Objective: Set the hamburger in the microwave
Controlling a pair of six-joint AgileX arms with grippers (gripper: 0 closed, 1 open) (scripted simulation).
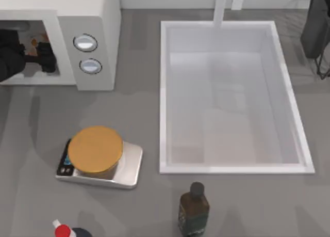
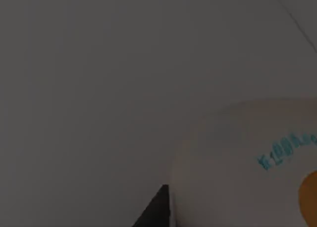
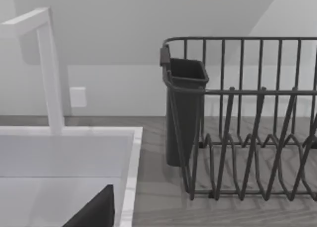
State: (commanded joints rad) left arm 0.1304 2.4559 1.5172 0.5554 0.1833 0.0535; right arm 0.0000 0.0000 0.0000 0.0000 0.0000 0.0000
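One soft, light hamburger (image 1: 36,42) sits inside the microwave (image 1: 87,20), best held gently by its sides; left gripper (image 1: 45,56) grip cannot be told.

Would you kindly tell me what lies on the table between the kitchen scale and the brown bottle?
Nothing does: in the top view, the stretch between the scale and the brown bottle is bare grey table.
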